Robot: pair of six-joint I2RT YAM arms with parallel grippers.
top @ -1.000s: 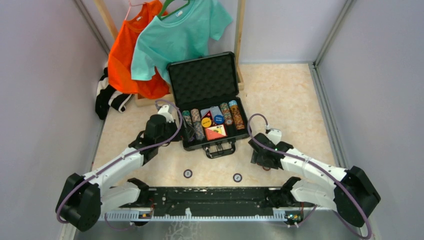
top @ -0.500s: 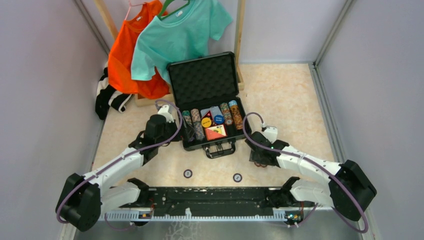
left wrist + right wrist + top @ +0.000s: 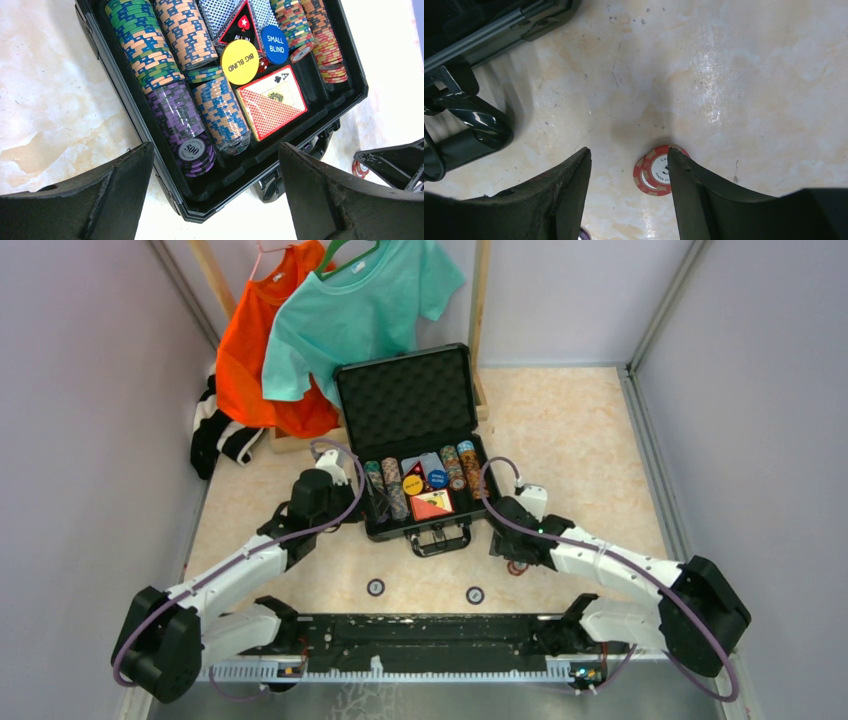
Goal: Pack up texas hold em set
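Observation:
The black briefcase [image 3: 484,502] lies open mid-table, its foam lid [image 3: 405,390] raised. Inside it are rows of poker chips [image 3: 150,45], a yellow button [image 3: 240,61], a blue button [image 3: 275,44], a red die [image 3: 262,64] and the red-orange card box [image 3: 271,101]. My left gripper [image 3: 216,145] hovers wide open over the case's near left corner, holding nothing. My right gripper [image 3: 628,150] is open, low over the table right of the handle [image 3: 474,130]. Two overlapping red chips [image 3: 655,172] lie flat, partly under its right finger [image 3: 704,195].
Two loose chips [image 3: 375,587] [image 3: 475,594] lie on the table near the arm bases. An orange shirt [image 3: 265,350] and a teal shirt [image 3: 360,310] hang behind the case. A black-and-white cloth [image 3: 215,435] lies by the left wall. Walls close in both sides.
My right gripper has slid left toward the case's front right corner and its jaws have narrowed a little. The red chips now show beside it. The left arm has not moved.

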